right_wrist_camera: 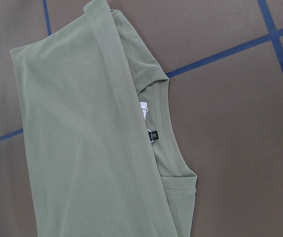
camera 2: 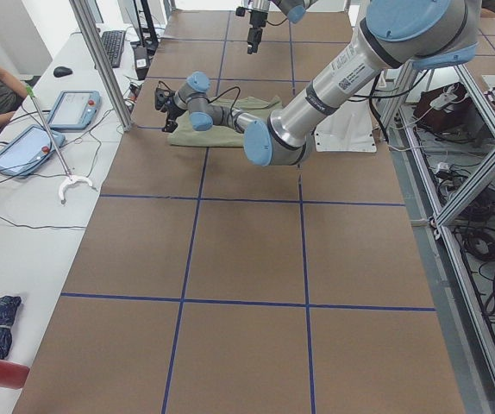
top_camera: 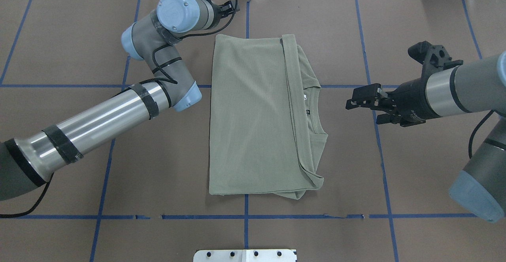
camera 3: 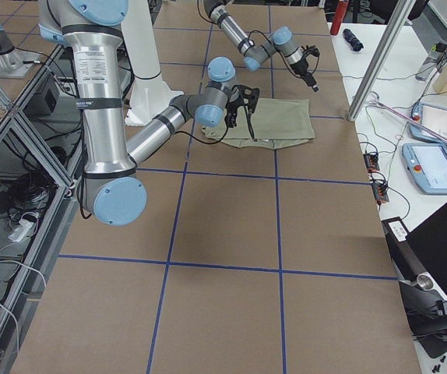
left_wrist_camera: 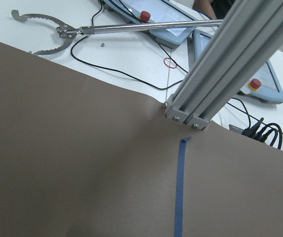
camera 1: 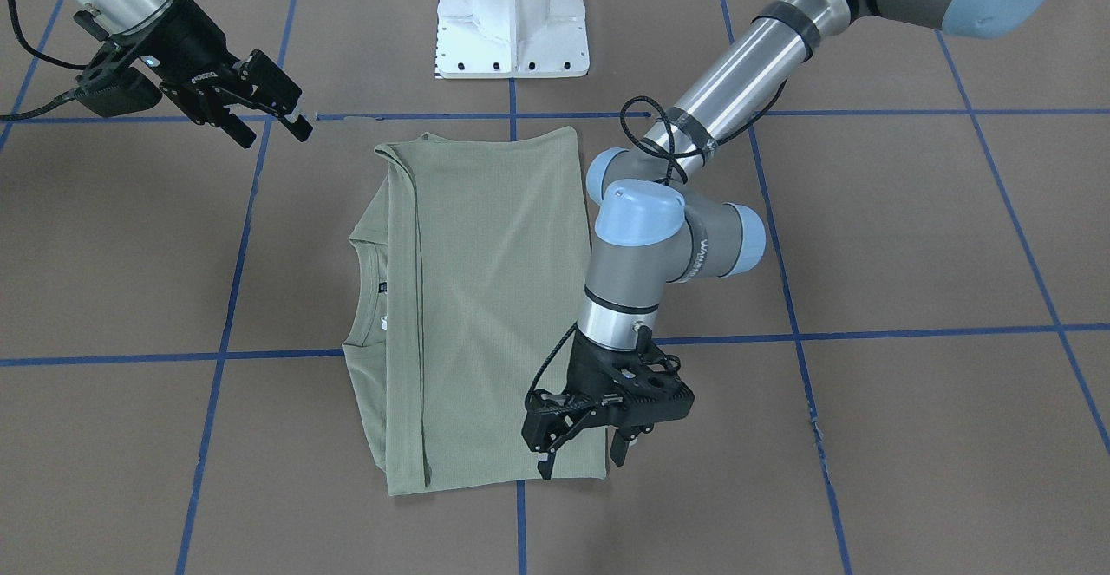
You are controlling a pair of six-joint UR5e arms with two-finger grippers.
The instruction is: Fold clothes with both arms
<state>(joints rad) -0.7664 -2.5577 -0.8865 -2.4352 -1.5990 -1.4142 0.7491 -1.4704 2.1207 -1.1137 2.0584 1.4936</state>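
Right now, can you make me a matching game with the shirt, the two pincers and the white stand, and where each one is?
Things:
1. shirt
2. left pincer
3. right pincer
4. white stand

Places:
A. open, raised by a corner of the cloth
B. at the robot's edge of the table
C. folded flat
D. open, off the cloth, on the collar side

Pairs: 1-C, 2-A, 3-D, 4-B
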